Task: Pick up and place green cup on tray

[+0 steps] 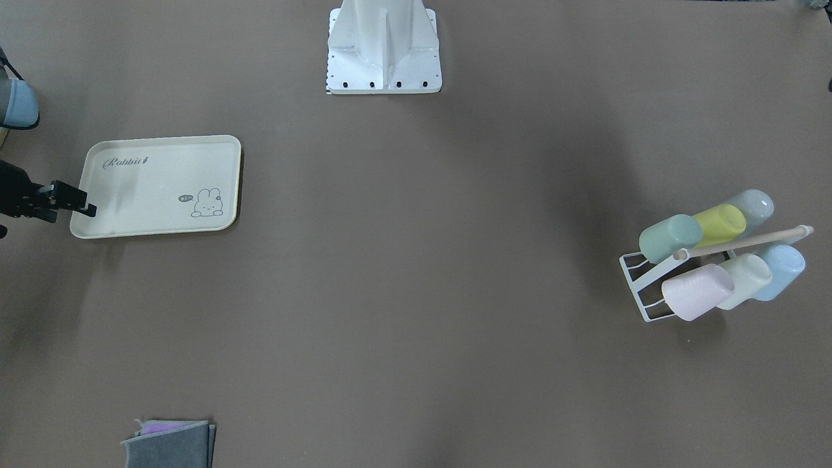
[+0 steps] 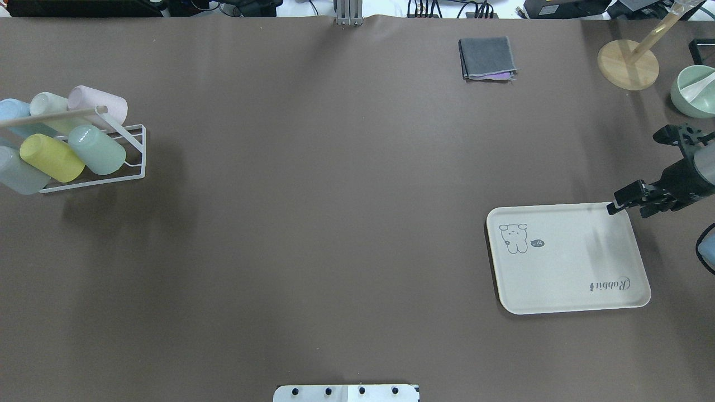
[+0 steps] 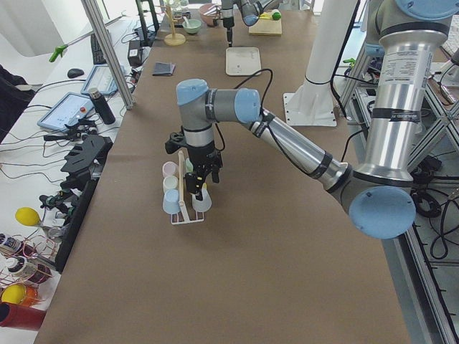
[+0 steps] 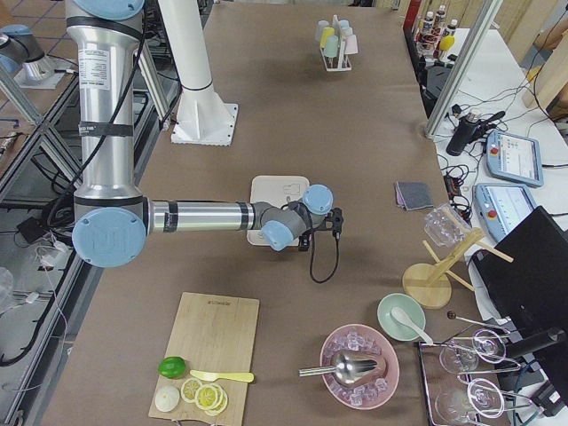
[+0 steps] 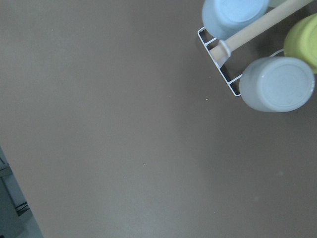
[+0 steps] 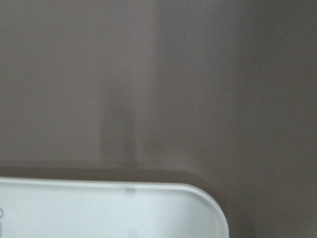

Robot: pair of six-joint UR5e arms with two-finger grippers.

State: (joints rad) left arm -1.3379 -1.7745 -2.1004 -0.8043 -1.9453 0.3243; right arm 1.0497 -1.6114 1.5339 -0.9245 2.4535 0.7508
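The green cup is a pale mint tumbler standing upside down in a white wire rack, at the rack's end nearest the table's middle; it also shows in the overhead view. The cream tray with "Rabbit" script lies empty on the robot's right side. My right gripper points down over the tray's outer far corner; it is open and empty. My left gripper shows only in the left side view, low over the rack; it is open.
The rack also holds a yellow-green cup, a pink cup, a cream cup and two bluish ones. A folded grey cloth lies at the far edge. A wooden stand and a green bowl sit far right.
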